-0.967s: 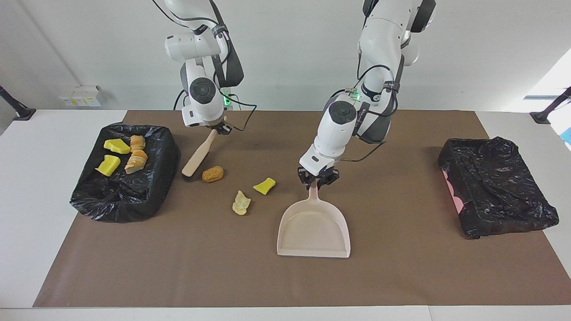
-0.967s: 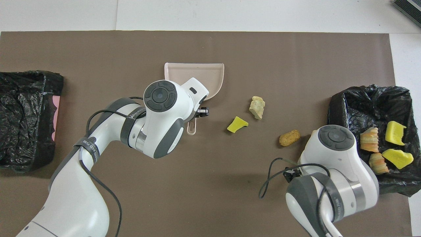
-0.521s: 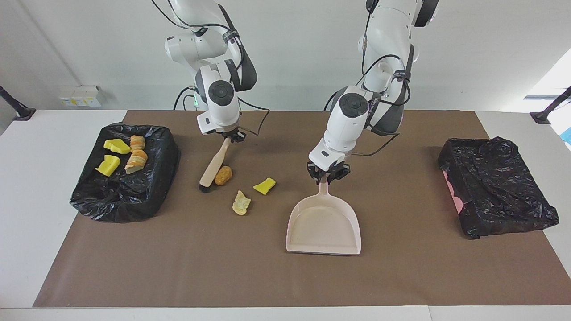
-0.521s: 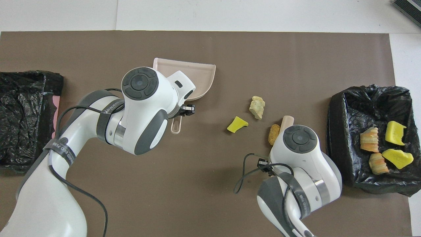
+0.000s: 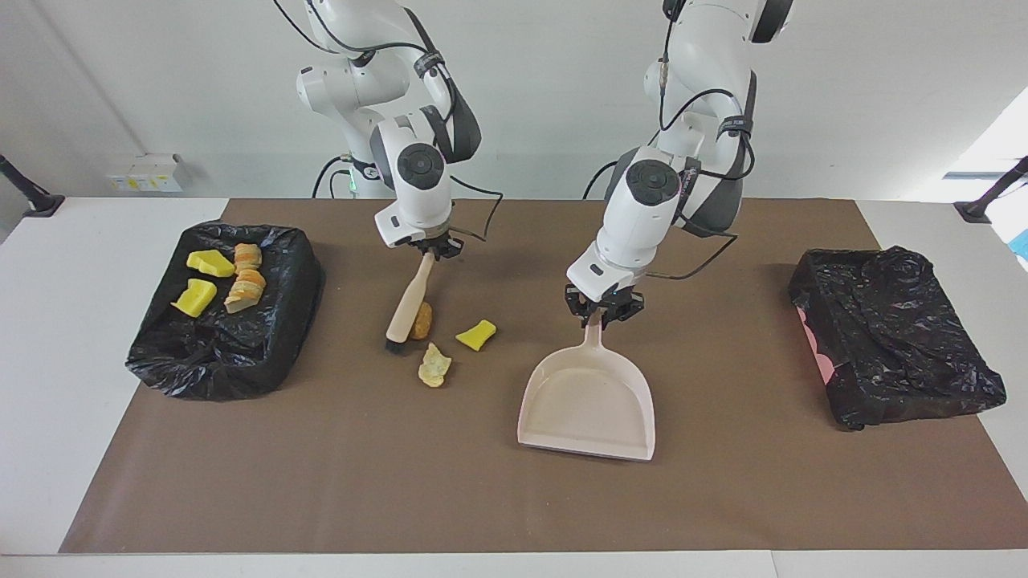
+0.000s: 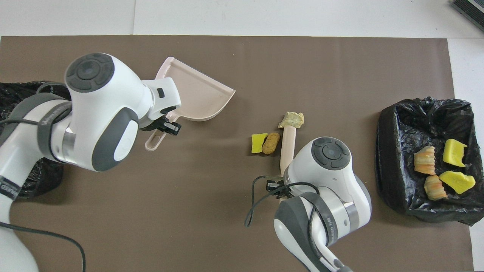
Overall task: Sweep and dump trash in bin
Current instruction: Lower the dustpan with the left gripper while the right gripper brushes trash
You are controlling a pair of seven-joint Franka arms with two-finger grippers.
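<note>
- Facing view: the right gripper has its fingers closed on the handle of the brush, which slants down to black bristles resting on the brown mat.
- An orange-brown lump touches the brush on the side toward the left arm; a yellow sponge chunk lies just beside the lump, and a pale tan scrap lies just beside the bristles, farther from the robots.
- The left gripper has its fingers closed on the handle of the beige dustpan, whose mouth faces away from the robots; the pan holds no scraps.
- A black-lined bin at the right arm's end of the worktop holds two yellow chunks and two orange-tan lumps.
- A second black-lined bin stands at the left arm's end.
- Overhead view: the brush points away from the robots, with the tan scrap at its tip and the orange-brown lump and yellow chunk side by side next to its handle.
- The dustpan lies well apart from these three scraps, toward the left arm's end.
- The filled bin shows four pieces inside.
</note>
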